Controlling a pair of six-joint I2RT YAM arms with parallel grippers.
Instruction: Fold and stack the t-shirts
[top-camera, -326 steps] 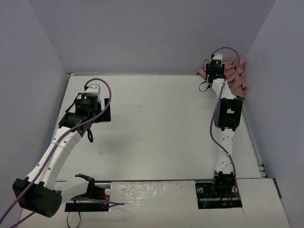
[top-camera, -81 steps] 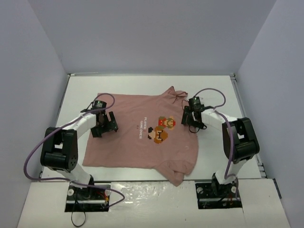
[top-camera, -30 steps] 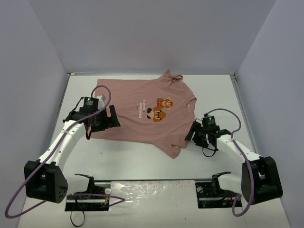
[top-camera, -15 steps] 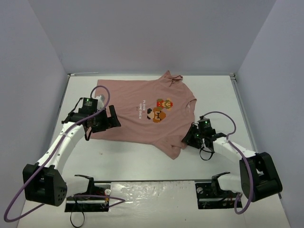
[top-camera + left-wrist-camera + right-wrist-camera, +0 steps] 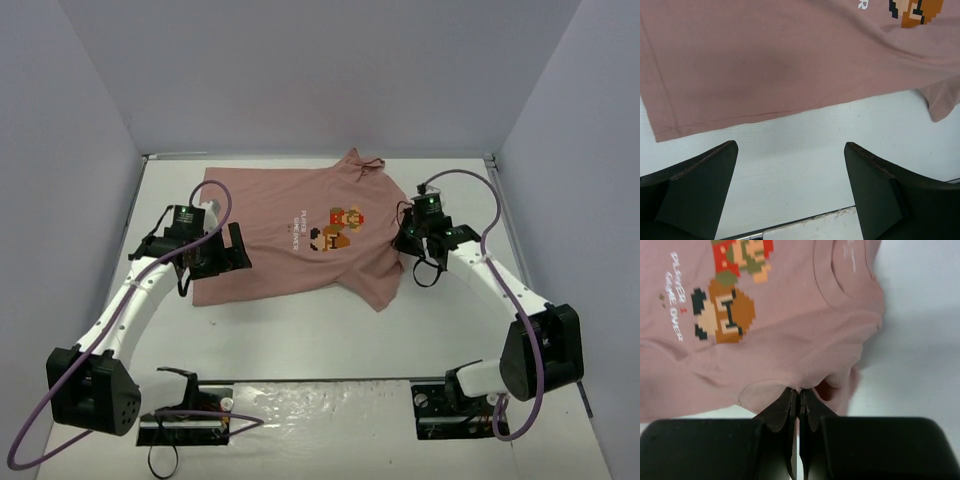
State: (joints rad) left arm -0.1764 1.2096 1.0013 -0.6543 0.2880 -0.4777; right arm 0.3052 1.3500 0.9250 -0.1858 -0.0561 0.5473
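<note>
A single dusty-pink short-sleeved t-shirt (image 5: 270,235) lies print-side up on the white surface (image 5: 300,340), in the upper middle of the top view. Its hem is toward the left and its collar at the upper right. The chest carries a pixel-art figure in red, brown and orange beside white lettering. The cloth is mostly flat but wrinkled and bunched at its right edge, where the right end effector (image 5: 799,391) pinches a fold.

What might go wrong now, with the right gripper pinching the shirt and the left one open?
The right gripper pinches only a small fold of the t-shirt near its sleeve; the fold may slip out when pulled. The left gripper is open and holds nothing, so a pull could drag and wrinkle the whole shirt.
</note>
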